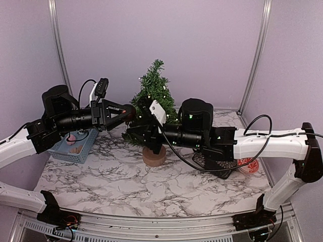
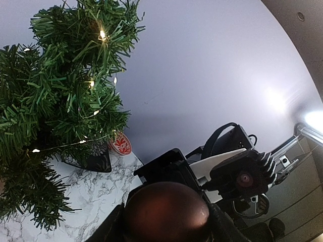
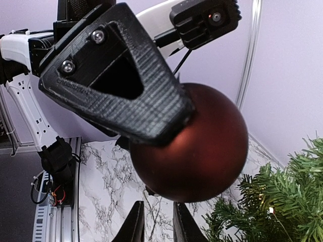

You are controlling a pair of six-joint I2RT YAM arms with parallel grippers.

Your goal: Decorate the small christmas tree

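Observation:
The small christmas tree (image 1: 154, 93) stands mid-table on a tan stump base (image 1: 154, 157), with small lights lit in its branches; it also fills the left of the left wrist view (image 2: 55, 101). My left gripper (image 1: 125, 114) is shut on a dark red ball ornament (image 1: 130, 113) and holds it in the air just left of the tree. The ball shows large in the right wrist view (image 3: 197, 146) and the left wrist view (image 2: 166, 212). My right gripper (image 3: 159, 224) sits just below the ball, jaws a narrow gap apart, nothing seen between them.
A blue basket (image 1: 75, 146) with pink items stands at the left behind my left arm. A black patterned ornament (image 1: 217, 164) and a red-and-white disc (image 1: 248, 165) lie at the right, under my right arm. Purple walls close in the table.

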